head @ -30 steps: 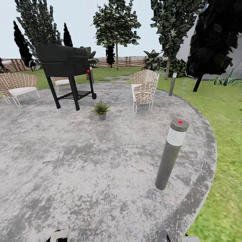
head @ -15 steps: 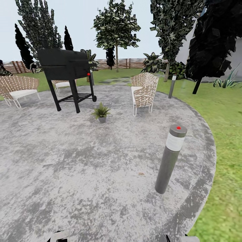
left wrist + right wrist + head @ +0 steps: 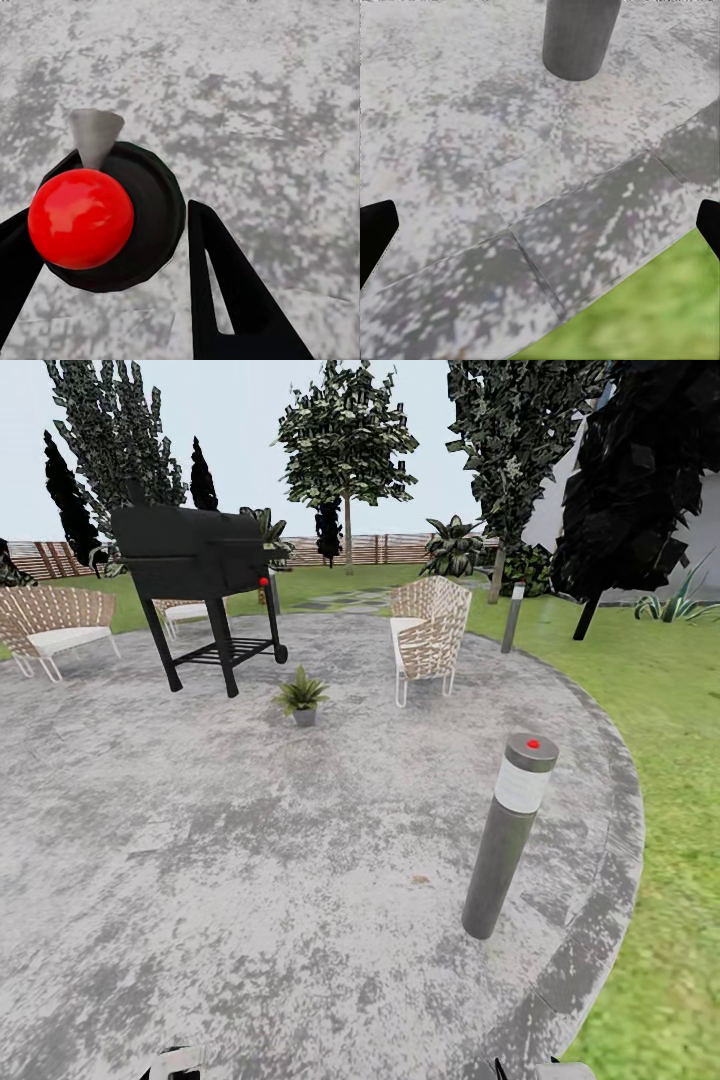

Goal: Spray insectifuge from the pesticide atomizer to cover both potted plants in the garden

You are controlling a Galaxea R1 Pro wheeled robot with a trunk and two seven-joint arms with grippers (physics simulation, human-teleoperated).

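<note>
— Your view shifted a little; the things stayed put. What now?
— Drive over the grey paving [image 3: 250,840] to the potted plant [image 3: 302,692]. Your right gripper [image 3: 540,217] is wide open. Your left gripper [image 3: 101,217] seems to hold the spray bottle [image 3: 82,217].

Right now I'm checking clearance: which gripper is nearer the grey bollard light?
Right. The right gripper has the bollard light base just ahead, by the paving's edge. The left gripper, holding the atomizer, sits farther off.
</note>
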